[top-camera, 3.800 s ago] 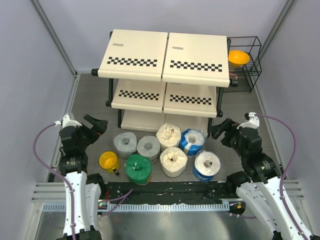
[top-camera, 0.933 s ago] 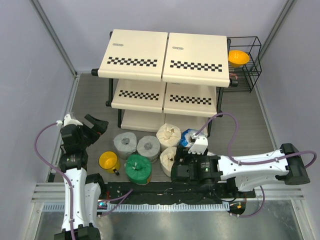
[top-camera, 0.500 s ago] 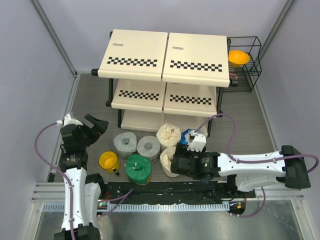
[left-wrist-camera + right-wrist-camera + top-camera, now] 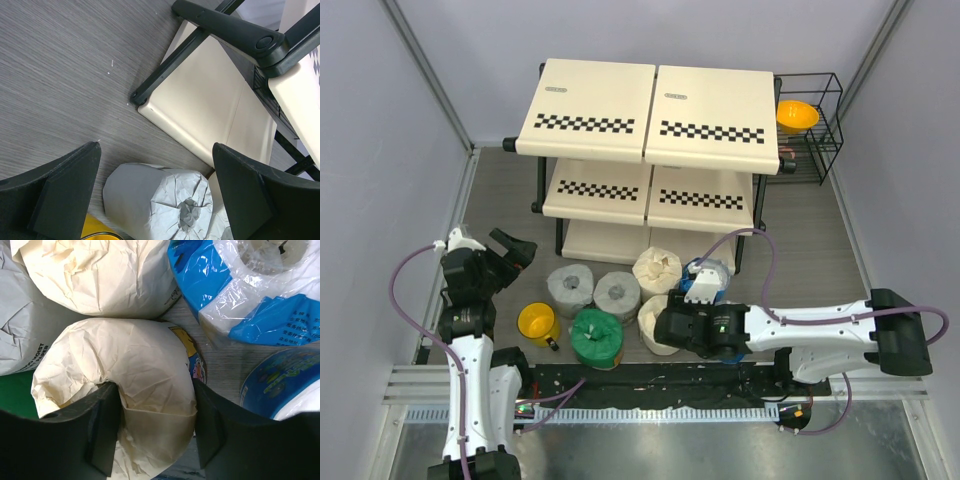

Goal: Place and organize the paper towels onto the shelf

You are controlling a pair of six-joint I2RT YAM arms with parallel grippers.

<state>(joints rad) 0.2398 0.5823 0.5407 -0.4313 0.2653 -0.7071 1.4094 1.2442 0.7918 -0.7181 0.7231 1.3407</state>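
Writing: the grey roll (image 4: 20,335) next to the right hand (image 4: 155,437) reads "MOIST" on its wrap. The blue-and-white rolls (image 4: 235,290) carry fine white print, too small to read. The near cream roll (image 4: 125,375) has a coloured label (image 4: 194,360) on its side, illegible.

Count: 2 cream, 2 grey, 2 blue-and-white, 1 green roll (image 4: 596,337), all on the desk (image 4: 500,190) in front of the shelf (image 4: 650,110); 1 yellow mug (image 4: 537,322).

Right hand pinches the near cream roll, one finger in its core hole, the other outside. Left hand (image 4: 157,195) is spread, w/ a grey roll seen between its fingers, not touching.
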